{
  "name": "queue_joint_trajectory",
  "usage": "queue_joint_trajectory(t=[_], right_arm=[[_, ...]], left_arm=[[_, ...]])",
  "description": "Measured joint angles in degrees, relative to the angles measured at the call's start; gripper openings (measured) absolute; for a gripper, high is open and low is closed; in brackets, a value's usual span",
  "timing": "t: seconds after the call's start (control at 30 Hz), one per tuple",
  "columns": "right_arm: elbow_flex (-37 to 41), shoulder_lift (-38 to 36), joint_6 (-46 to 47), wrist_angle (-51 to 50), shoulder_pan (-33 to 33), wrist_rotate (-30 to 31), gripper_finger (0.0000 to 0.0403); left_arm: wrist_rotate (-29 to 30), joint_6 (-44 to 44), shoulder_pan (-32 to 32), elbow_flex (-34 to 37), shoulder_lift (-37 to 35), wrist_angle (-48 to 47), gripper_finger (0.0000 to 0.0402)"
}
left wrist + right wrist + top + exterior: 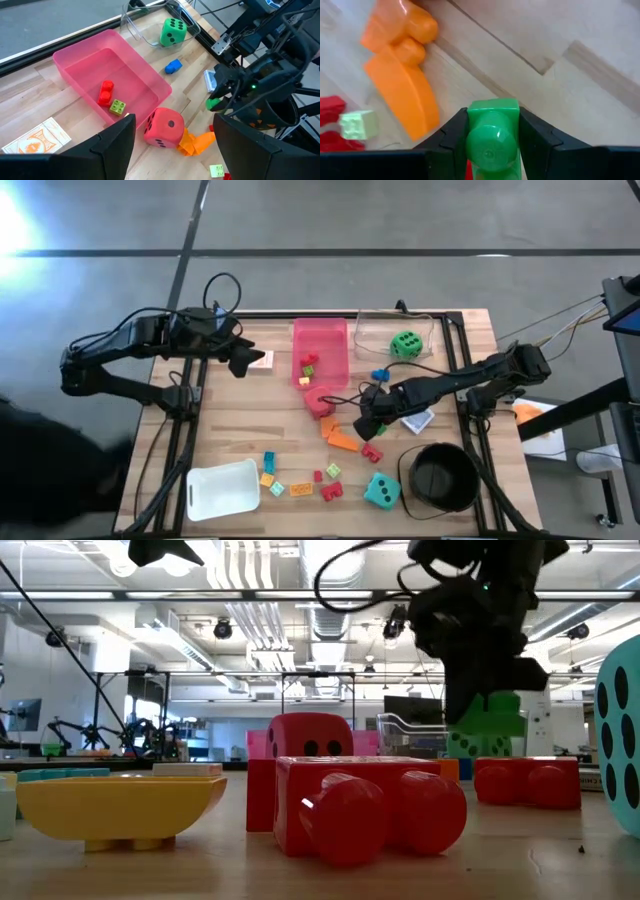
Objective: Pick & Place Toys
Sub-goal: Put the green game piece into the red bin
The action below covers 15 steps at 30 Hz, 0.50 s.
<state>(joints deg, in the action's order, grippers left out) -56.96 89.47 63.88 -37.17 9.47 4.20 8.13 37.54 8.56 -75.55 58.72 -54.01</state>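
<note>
- The right end effector (492, 135) is clamped on a small green brick (491, 137), one dark finger on each side of it, and holds it clear of the counter (250, 430) near the middle.
- Just beside that end effector, below it on the wood, lie curved orange pieces (402, 85), and a little farther off a pale green brick (357, 124) next to a red one.
- The red die (164, 127) sits against the near end of the pink tray (75, 60); a red brick (105, 93) and a light green brick (118, 106) lie inside the tray.
- A blue brick (173, 66) rests on the counter between the tray and a clear container (372, 330), which has the green die (405, 344) in it.
- The left end effector (175, 145) hangs with its fingers well apart and nothing between them, over the counter's left side near the pink tray and above an orange-printed card (35, 140).
- Toward the front edge sit the teal die (381, 491), a loose scatter of small bricks (300, 480), a white tub (225, 490) and the black bucket (440, 475).
</note>
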Motion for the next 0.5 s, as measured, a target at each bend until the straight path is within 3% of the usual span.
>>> queue_joint_trajectory(t=[0.5], right_arm=[[-9.1,0.0,5.1,-0.7,-3.3,3.4,0.0122]], left_arm=[[0.0,0.0,0.0,0.0,0.0,0.0,0.0271]])
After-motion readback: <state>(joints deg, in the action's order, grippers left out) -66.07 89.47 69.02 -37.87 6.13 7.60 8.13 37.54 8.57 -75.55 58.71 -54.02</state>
